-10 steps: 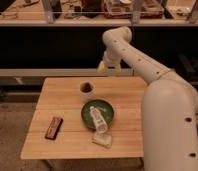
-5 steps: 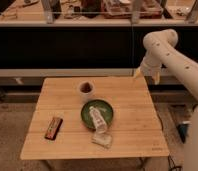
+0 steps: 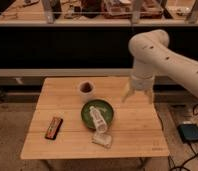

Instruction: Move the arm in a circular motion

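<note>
The arm (image 3: 162, 55) is thick and cream-white with small dark dots. It comes in from the right edge and bends down over the right part of the wooden table (image 3: 137, 135). Its wrist points downward. The gripper (image 3: 138, 97) hangs well above the tabletop, right of the green plate (image 3: 87, 111). Its two pale fingers (image 3: 126, 95) are spread apart, open, with nothing between them.
A small cup (image 3: 86, 90) stands at the back middle of the table. A clear plastic bottle (image 3: 98, 120) lies across the green plate, with a crumpled wrapper (image 3: 103, 139) in front. A dark snack bar (image 3: 54, 127) lies at the left. A black box (image 3: 191, 132) with cables sits on the floor at the right.
The arm swung from the back middle of the table out to the right, then came up and slightly left. The gripper now hangs higher over the table's right side.
</note>
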Tool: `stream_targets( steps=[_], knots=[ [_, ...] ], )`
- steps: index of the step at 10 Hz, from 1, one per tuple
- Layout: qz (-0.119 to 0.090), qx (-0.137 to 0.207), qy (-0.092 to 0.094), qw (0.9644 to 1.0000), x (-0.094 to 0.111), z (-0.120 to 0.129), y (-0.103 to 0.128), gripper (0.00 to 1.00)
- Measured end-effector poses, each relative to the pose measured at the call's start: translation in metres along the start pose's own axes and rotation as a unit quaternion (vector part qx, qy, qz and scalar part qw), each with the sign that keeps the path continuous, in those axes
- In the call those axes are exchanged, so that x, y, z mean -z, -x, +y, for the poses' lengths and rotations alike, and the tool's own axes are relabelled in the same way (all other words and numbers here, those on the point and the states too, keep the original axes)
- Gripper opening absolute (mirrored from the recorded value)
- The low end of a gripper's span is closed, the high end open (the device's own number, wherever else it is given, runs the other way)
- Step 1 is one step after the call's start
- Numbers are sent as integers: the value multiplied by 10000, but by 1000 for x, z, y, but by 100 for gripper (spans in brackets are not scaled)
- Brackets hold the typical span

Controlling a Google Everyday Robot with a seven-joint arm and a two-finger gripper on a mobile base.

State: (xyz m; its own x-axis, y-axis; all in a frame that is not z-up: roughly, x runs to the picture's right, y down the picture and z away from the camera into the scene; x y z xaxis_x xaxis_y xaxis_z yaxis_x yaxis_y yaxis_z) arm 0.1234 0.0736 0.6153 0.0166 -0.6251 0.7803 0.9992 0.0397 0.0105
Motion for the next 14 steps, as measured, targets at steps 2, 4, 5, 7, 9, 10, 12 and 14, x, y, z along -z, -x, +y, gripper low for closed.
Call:
stream_targets(
  steps=[2,4,5,7,9,10,12,14],
  knots=[
    [-490,922,-524,9932,-18,-95,30,70],
    [-584,1670,-922,9799,-23,-165,34,70],
    [-507,2105,-1162,9693,-23,-209,24,70],
    [-35,2728,-1482,9506,-25,-281,-32,70],
    [761,2764,-1341,9486,-31,-289,-143,70],
    [1070,2586,-1133,9533,-30,-265,-187,70],
    [1664,1954,-613,9646,-21,-181,-265,70],
    [2047,1131,-101,9722,-7,-75,-302,70]
  ],
)
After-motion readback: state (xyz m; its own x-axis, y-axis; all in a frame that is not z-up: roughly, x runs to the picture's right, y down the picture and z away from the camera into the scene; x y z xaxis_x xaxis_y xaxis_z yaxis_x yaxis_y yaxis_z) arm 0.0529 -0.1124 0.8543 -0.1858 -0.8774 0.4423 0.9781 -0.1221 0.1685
